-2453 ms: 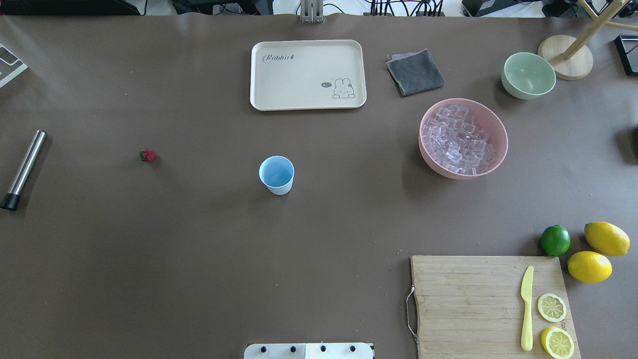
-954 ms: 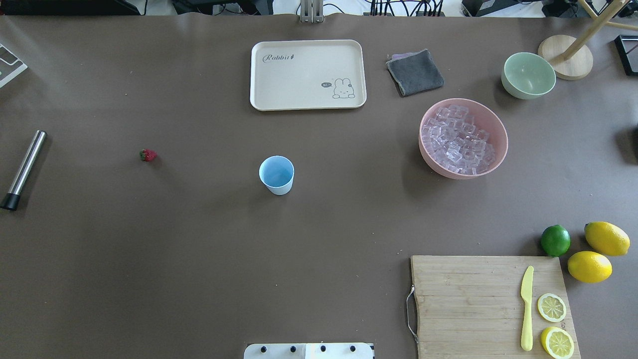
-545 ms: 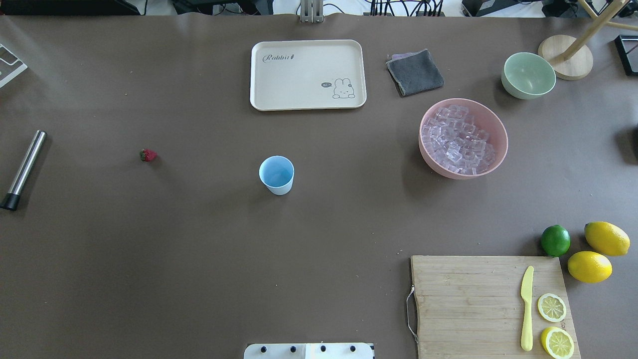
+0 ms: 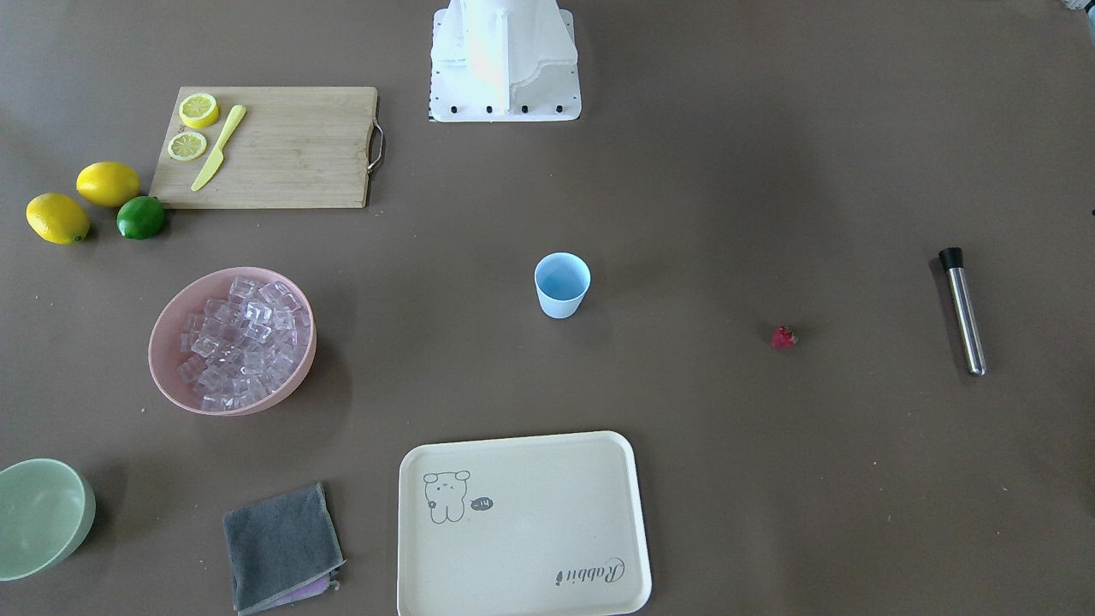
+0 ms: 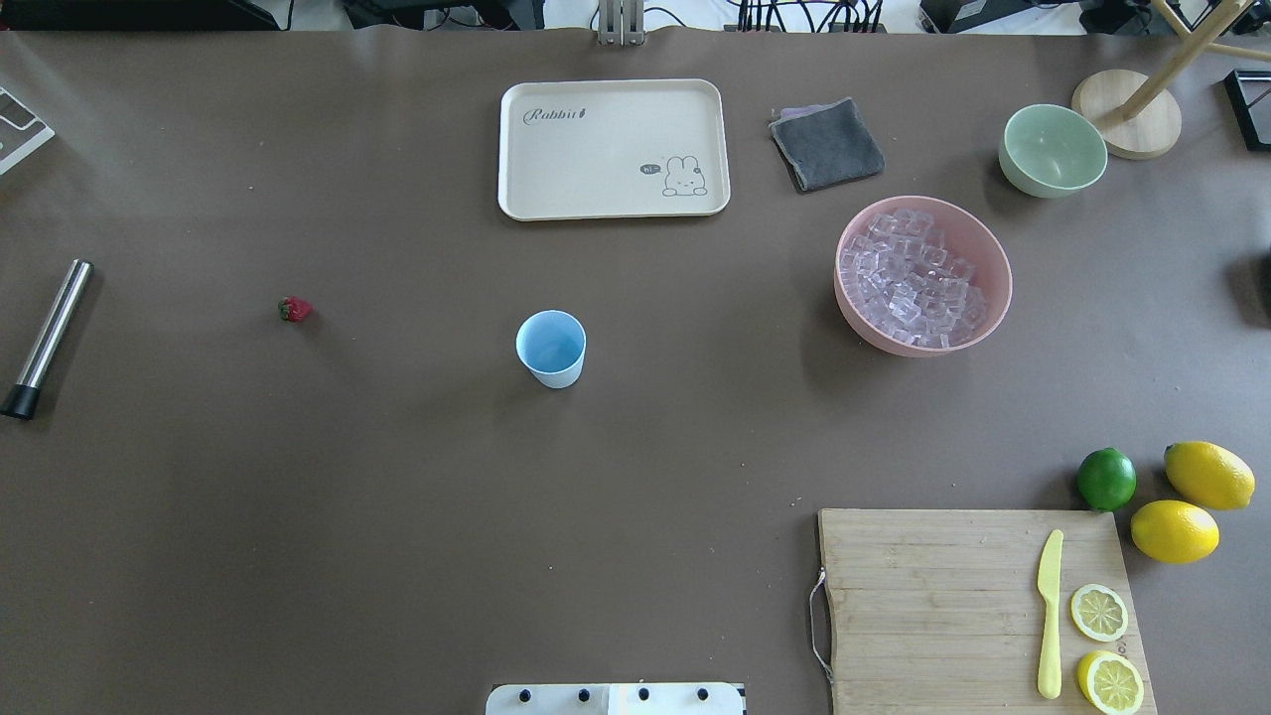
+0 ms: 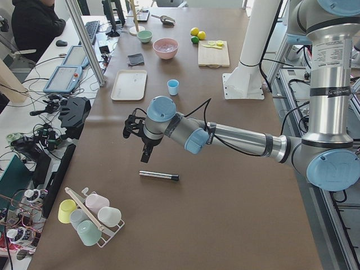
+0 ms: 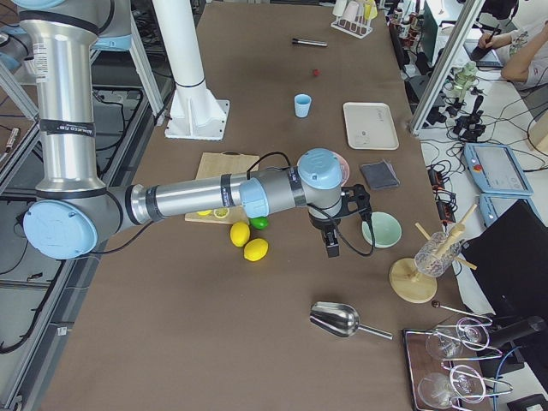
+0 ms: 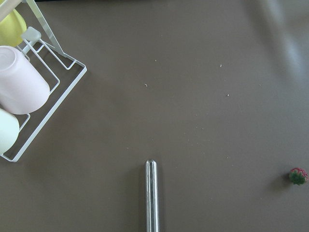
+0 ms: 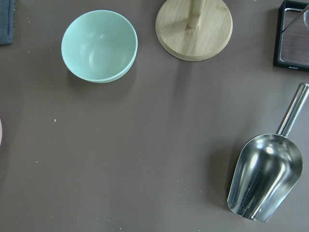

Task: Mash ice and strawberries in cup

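A brown table point(image 5: 397, 497) fills the overhead view, and everything on it sits where it sat in the earlier overhead pictures: neither the cup, the fruit nor the bowl has shifted, and no arm has come into that view. The cup point(image 5: 551, 348) is a small light blue tumbler, upright and with nothing inside, near the table's middle. The strawberry point(image 5: 295, 310) is a tiny red-pink fruit with a green top, lying alone on the bare surface, well to the cup's left. The ice point(image 5: 918, 278) is a heap of clear cubes filling the pink bowl point(image 5: 864, 333), well to the cup's right. A steel rod point(image 5: 48, 338) with a black end lies at the far left edge. In the left side view the left gripper point(image 6: 145, 153) hangs over the table just beside that rod; its wrist camera sees the rod's tip and the strawberry off to one side. The cup stands well apart from it. In the right side view the right gripper point(image 7: 332, 244) hangs near the pale green bowl point(image 9: 99, 46), with a metal scoop point(image 9: 265, 176) nearby and the ice bowl behind its arm. Both grippers are spread wide open, and neither is seen holding anything.
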